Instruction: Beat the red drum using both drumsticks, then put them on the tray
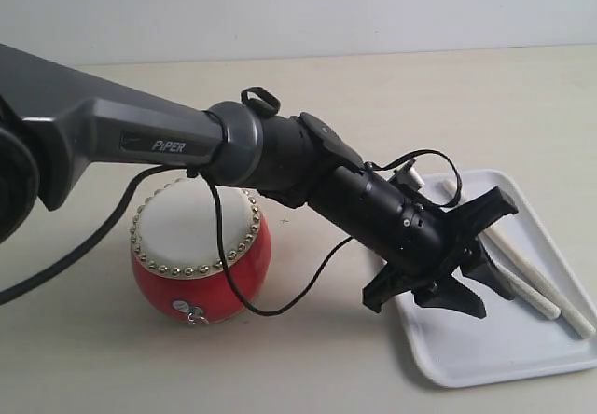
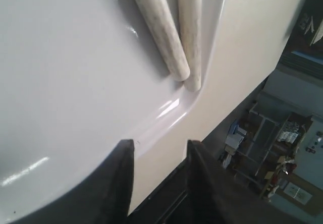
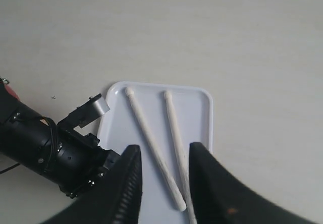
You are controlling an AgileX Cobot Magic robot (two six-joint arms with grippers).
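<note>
- A pale beige tabletop (image 1: 373,106) carries the whole scene, with the drum on one side and the tray on the other.
- The grey-and-black left robot arm (image 1: 140,134) reaches across the middle of the exterior view, passing over the drum and ending above the tray. A loose black cable (image 1: 280,310) sags from it towards the table.
- The flat white rectangular plastic tray (image 1: 485,349) lies on the table to the right of the drum and apart from it.
- The small round-bellied red drum (image 1: 201,246), with its cream skin ringed by gold studs, stands upright under the arm's forearm.
- The left gripper (image 2: 159,148) hangs low over the tray's corner, its jaws apart and holding nothing.
- The right gripper (image 3: 164,151) looks down on the tray from well above, its jaws also spread and empty.
- The two thin pale wooden drumsticks (image 3: 149,138) lie side by side inside the tray, their ends close to its rim. By this layout the task looks all but finished.
- The likely risk is in the pull-back. A left finger lifted carelessly could clip the rim and jolt the tray, and the round sticks could then roll. The hanging cable or the forearm could also snag the drum and tip it.
</note>
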